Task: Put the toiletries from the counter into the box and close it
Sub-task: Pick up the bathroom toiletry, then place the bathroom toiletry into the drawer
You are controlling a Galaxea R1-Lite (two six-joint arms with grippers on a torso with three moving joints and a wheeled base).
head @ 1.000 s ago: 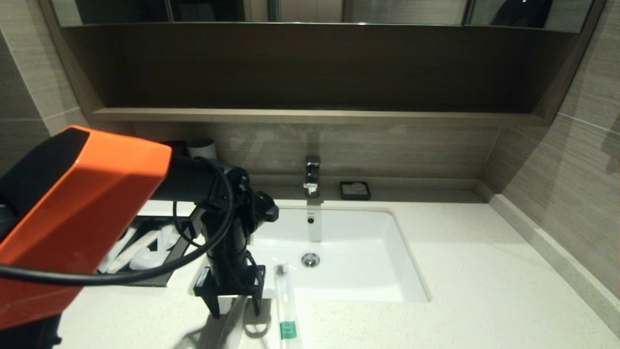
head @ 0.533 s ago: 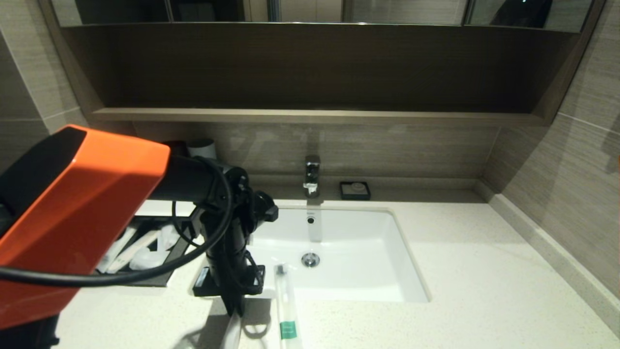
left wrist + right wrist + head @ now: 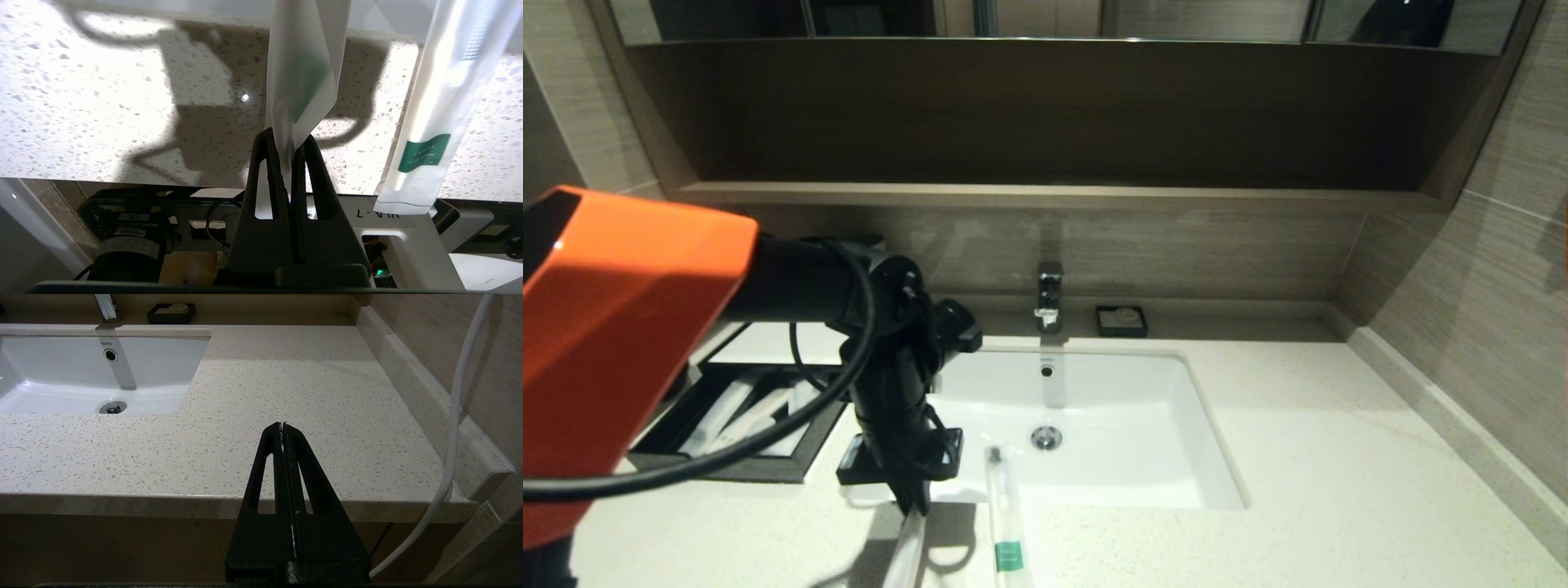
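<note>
1. The left end effector (image 3: 286, 141) is closed on the end of a wrapped stick (image 3: 304, 77), which is held just above the bench (image 3: 1339, 490), in front of the sink (image 3: 1094, 425).
2. Only the thin wrapper edge is pinched; slippage during carriage to the box (image 3: 719, 469) is judged possible.
3. A second wrapped stick (image 3: 1006, 523), with a green label, lies just beside the held one, partly over the sink rim; it could be knocked into the basin if brushed.
4. The box drawer stands open at the sink's left; white wrapped items (image 3: 743, 412) are seen inside.
5. The right end effector (image 3: 282, 426) is fully closed, empty, and parked at the bench's front edge.
</note>
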